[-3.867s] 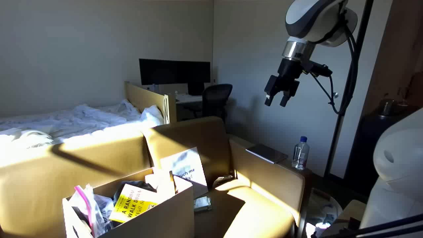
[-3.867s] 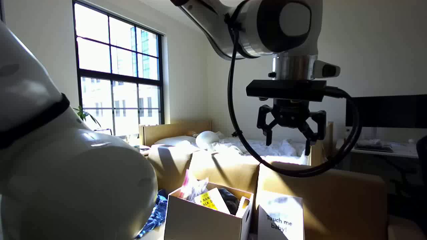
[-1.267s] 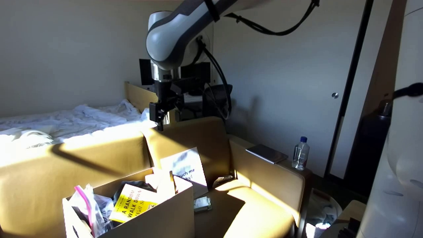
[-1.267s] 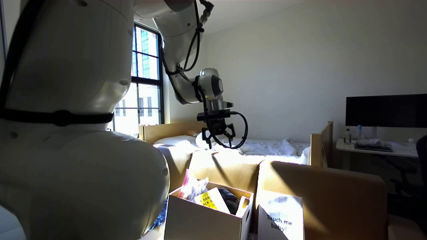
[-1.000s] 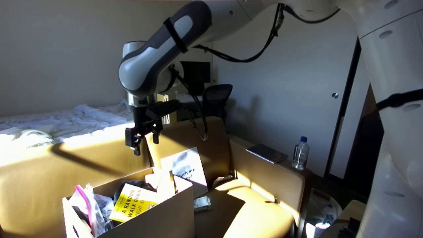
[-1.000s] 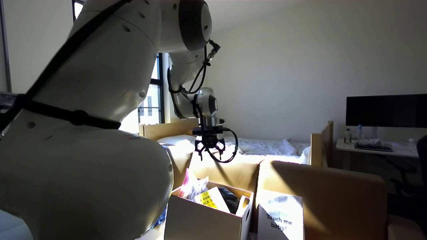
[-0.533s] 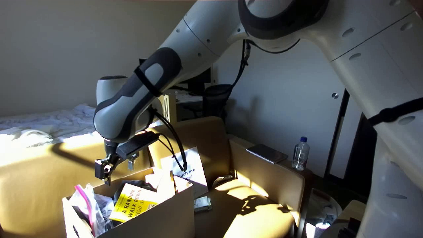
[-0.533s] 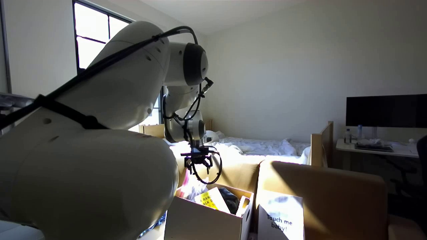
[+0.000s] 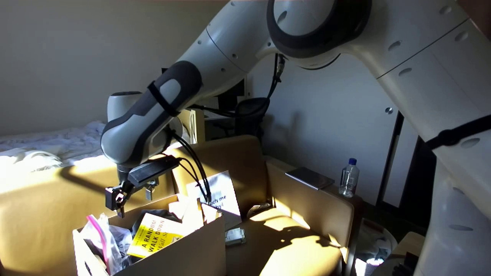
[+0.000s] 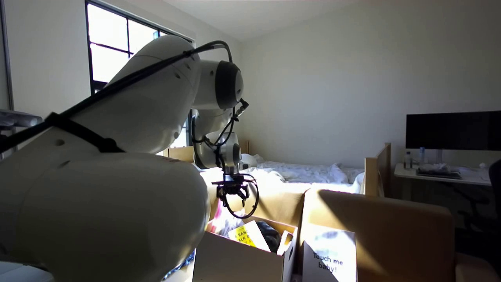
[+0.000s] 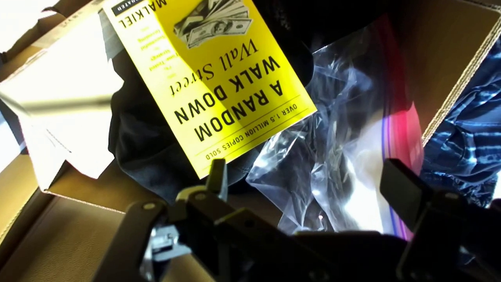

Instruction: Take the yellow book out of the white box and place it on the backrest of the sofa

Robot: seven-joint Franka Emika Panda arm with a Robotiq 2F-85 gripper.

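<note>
The yellow book (image 9: 155, 235) lies tilted on top of the contents of the white box (image 9: 184, 253), cover up. In the wrist view the book (image 11: 219, 78) is at upper middle, its edge near the left fingertip. The box also shows in an exterior view (image 10: 238, 258). My gripper (image 9: 135, 205) hangs pointing down over the box's back side, apart from the book. In the wrist view the gripper (image 11: 307, 172) is wide open with nothing between its fingers; a clear bag lies below them. The tan backrest of the sofa (image 10: 375, 199) stands behind the box.
A clear bag with a pink zip (image 9: 102, 241) lies beside the book in the box. Dark cloth (image 10: 269, 235) is under and behind the book. A white sign (image 10: 328, 254) leans on the sofa. A bottle (image 9: 349, 178) and notebook (image 9: 310, 178) stand on the armrest.
The arm has swung from the right side over the sofa and come down above the box. In the last half second it moved only slightly. The gripper stayed open; the book has not moved.
</note>
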